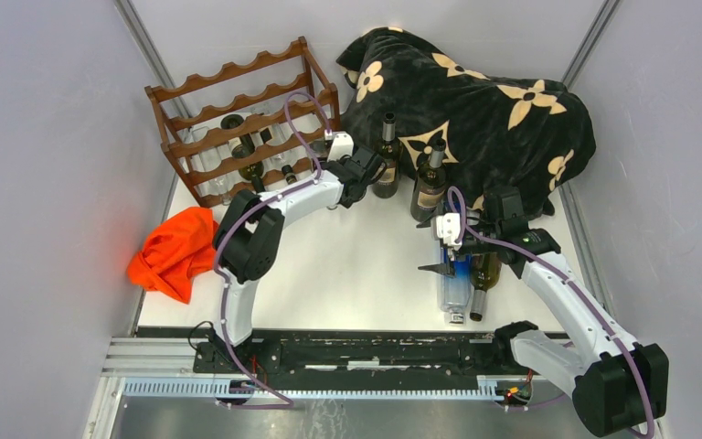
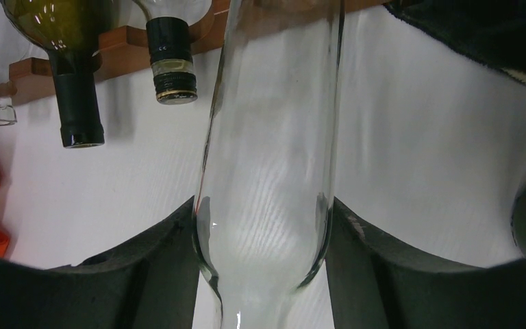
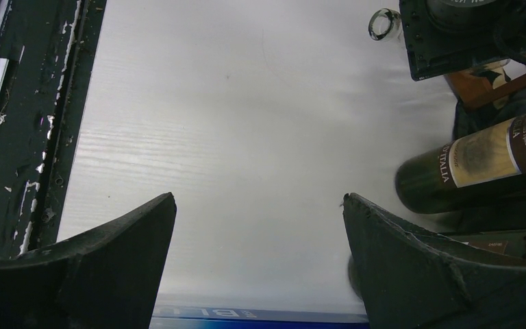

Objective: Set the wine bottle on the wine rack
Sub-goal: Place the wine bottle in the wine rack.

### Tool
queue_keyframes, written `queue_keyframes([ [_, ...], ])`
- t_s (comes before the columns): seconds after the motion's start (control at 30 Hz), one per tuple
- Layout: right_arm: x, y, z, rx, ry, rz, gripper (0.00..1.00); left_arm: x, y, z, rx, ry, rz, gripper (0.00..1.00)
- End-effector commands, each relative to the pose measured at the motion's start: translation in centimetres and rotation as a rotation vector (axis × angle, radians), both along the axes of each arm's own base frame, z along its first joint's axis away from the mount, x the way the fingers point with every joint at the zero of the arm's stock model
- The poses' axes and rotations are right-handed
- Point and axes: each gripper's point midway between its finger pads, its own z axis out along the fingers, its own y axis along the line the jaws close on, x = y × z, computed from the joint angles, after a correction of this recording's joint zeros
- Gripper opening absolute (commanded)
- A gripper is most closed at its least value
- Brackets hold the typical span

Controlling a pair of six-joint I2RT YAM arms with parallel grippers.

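The dark reddish-brown wine rack (image 1: pixel 238 119) stands at the back left with several bottles lying in it. In the left wrist view my left gripper (image 2: pixel 264 240) is shut on a clear glass wine bottle (image 2: pixel 267 137) at its shoulder. The bottle's body points toward the rack's lower rail (image 2: pixel 116 55), where a dark neck (image 2: pixel 79 103) and a black-capped neck (image 2: pixel 169 58) stick out. In the top view that gripper (image 1: pixel 358 174) is just right of the rack. My right gripper (image 1: pixel 446 247) (image 3: pixel 259 199) stands open over the table with nothing between its fingers.
A clear blue-labelled bottle (image 1: pixel 454 291) and a dark bottle (image 1: pixel 484 274) lie under the right gripper. Two dark bottles (image 1: pixel 386 155) (image 1: pixel 430 178) stand upright before a black flowered blanket (image 1: pixel 475 110). An orange cloth (image 1: pixel 175 251) lies at the left edge. Grey walls enclose the table.
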Motion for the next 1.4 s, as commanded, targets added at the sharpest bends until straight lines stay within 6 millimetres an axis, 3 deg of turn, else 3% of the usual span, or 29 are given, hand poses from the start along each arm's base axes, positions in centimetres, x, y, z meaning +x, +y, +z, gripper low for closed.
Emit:
queue_keyframes([
  [0.0,0.0,0.1,0.0,0.005,-0.008,0.012,0.98,2.8,0.1,3.0,-0.053,-0.153,0.095,0.02],
  [0.7,0.0,0.0,-0.4,-0.01,0.0,0.02,0.98,7.8,1.2,1.4,-0.061,-0.14,0.098,0.06],
  [0.93,-0.1,0.0,-0.4,-0.015,-0.003,0.024,0.98,9.2,1.9,0.7,-0.061,-0.126,0.103,0.28],
  [1.1,-0.1,-0.1,-0.6,-0.019,-0.002,0.024,0.98,10.1,2.1,0.2,-0.048,-0.121,0.102,0.61],
  [1.37,0.0,-0.2,-0.7,-0.026,-0.003,0.022,0.98,10.3,1.6,0.3,-0.057,-0.102,0.074,0.81],
])
